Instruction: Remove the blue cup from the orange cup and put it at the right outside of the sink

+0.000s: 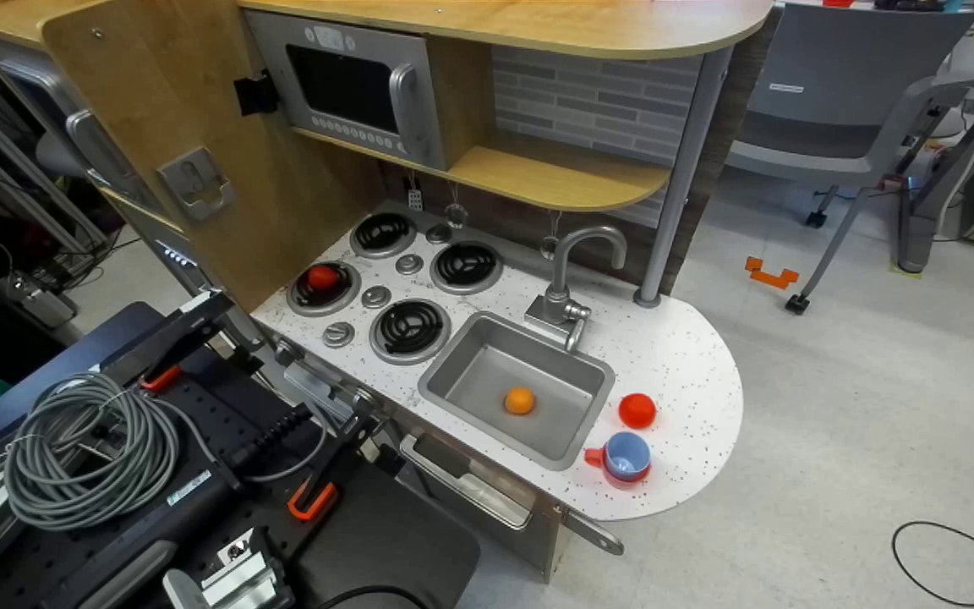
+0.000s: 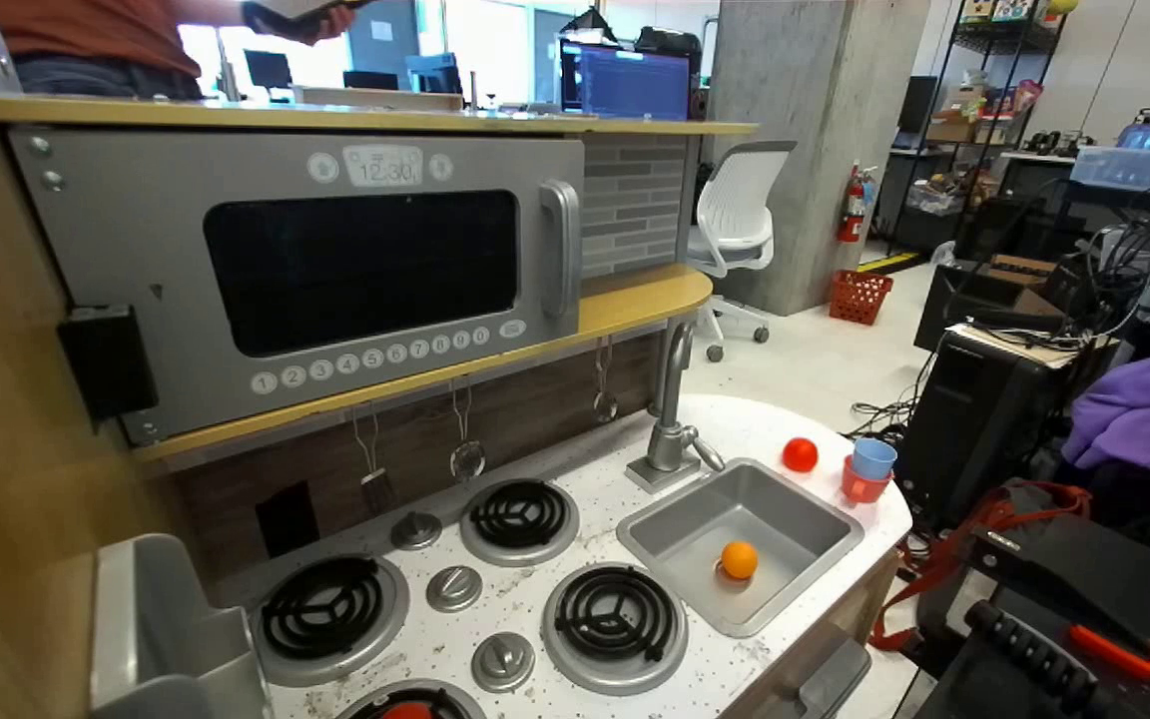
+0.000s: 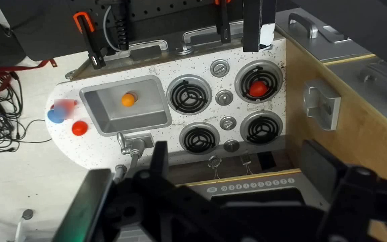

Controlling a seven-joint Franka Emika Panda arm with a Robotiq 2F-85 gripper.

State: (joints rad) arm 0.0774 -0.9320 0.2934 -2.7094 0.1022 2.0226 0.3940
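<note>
The blue cup (image 1: 627, 453) sits in the orange cup (image 1: 627, 480) on the white countertop beside the sink (image 1: 487, 370). The stack also shows in an exterior view, with the blue cup (image 2: 873, 457) upright above the orange cup (image 2: 862, 487). In the wrist view the blue cup (image 3: 55, 116) and orange cup (image 3: 69, 103) are at the far left and partly blurred. The sink also shows there (image 3: 149, 101). My gripper (image 3: 235, 148) is open and empty, high above the counter and far from the cups. It is not visible in either exterior view.
An orange-red ball (image 1: 637, 410) stands near the stack. An orange ball (image 1: 519, 400) lies in the sink. The faucet (image 1: 561, 292) rises behind the sink. A red object (image 1: 323, 277) rests on a burner. A microwave (image 1: 352, 85) and wooden shelf (image 1: 571, 173) overhang the counter.
</note>
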